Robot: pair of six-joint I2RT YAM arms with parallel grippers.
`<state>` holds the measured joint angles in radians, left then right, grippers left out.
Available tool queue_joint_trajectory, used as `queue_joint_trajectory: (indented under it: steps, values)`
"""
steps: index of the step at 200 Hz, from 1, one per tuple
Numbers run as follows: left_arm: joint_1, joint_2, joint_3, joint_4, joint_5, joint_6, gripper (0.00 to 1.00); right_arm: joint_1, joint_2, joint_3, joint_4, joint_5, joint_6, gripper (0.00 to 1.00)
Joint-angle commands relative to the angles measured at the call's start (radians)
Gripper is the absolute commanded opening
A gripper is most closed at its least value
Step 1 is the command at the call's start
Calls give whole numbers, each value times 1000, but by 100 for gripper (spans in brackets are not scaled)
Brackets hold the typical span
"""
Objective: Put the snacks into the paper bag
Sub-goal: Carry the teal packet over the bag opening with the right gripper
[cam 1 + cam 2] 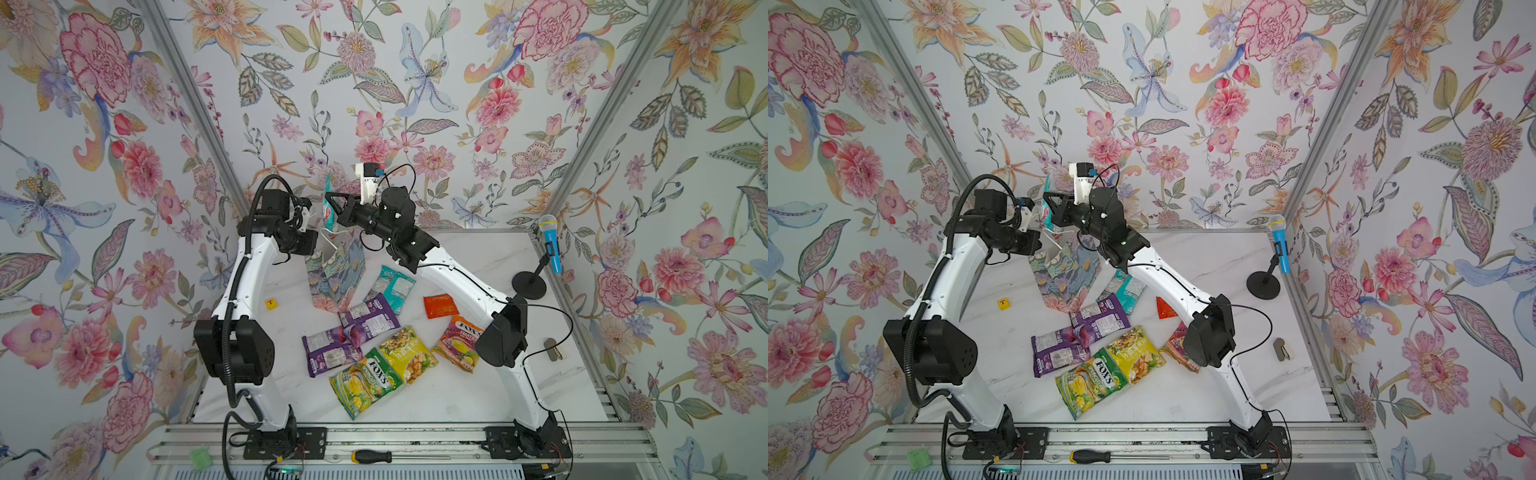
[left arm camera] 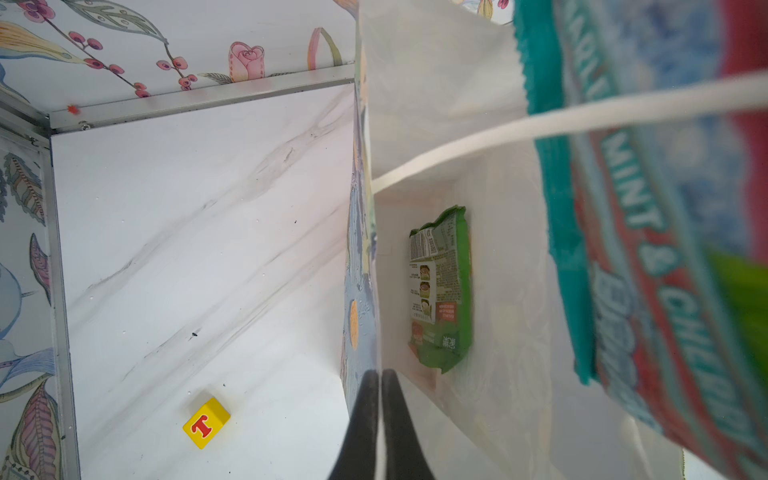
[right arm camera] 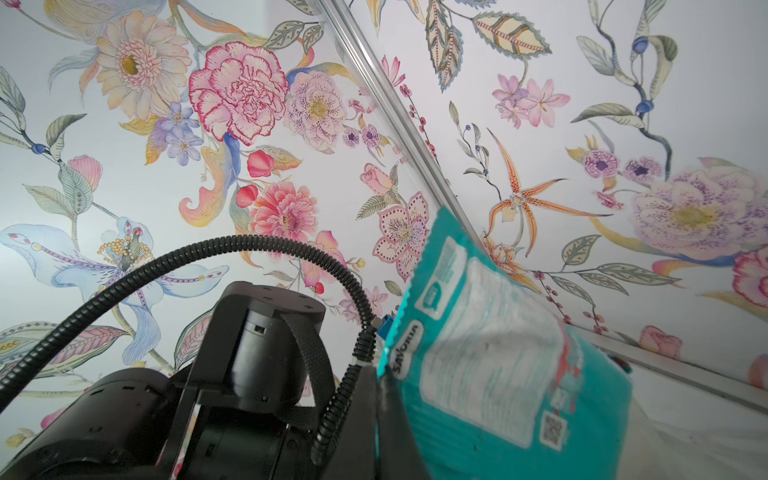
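The paper bag (image 1: 334, 276) stands upright at the back of the table, white inside (image 2: 419, 104), with a green snack (image 2: 442, 286) lying at its bottom. My left gripper (image 2: 380, 374) is shut on the bag's side wall at the rim. My right gripper (image 3: 376, 374) is shut on a teal snack pouch (image 1: 328, 208), which hangs over the bag's mouth (image 2: 623, 249). Several snacks lie in front of the bag: teal (image 1: 390, 289), two purple (image 1: 370, 318), green FOX'S (image 1: 368, 382), yellow (image 1: 409, 353), orange FOX'S (image 1: 459, 343) and a small orange-red packet (image 1: 440, 305).
A yellow cube with a red T (image 1: 271, 304) sits left of the bag. A blue microphone on a black stand (image 1: 550, 243) is at the back right, with a small metal piece (image 1: 552, 348) near the right edge. A screwdriver (image 1: 374, 456) lies on the front rail.
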<state>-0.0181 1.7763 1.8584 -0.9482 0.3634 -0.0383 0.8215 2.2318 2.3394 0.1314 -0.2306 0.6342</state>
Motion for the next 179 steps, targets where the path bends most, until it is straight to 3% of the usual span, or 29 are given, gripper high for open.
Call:
queue_joint_trajectory:
  steps: [1, 80, 179]
  values:
    - [6, -23, -19, -14, 3, 3, 0, 5, -65, -6, 22, -22, 28, 0]
    - [7, -24, -19, -14, -6, 2, 0, 5, -167, -178, 22, 27, 66, 0]
    - [5, -26, -22, -12, -6, 2, 0, 20, -190, -220, 28, 22, 118, 0]
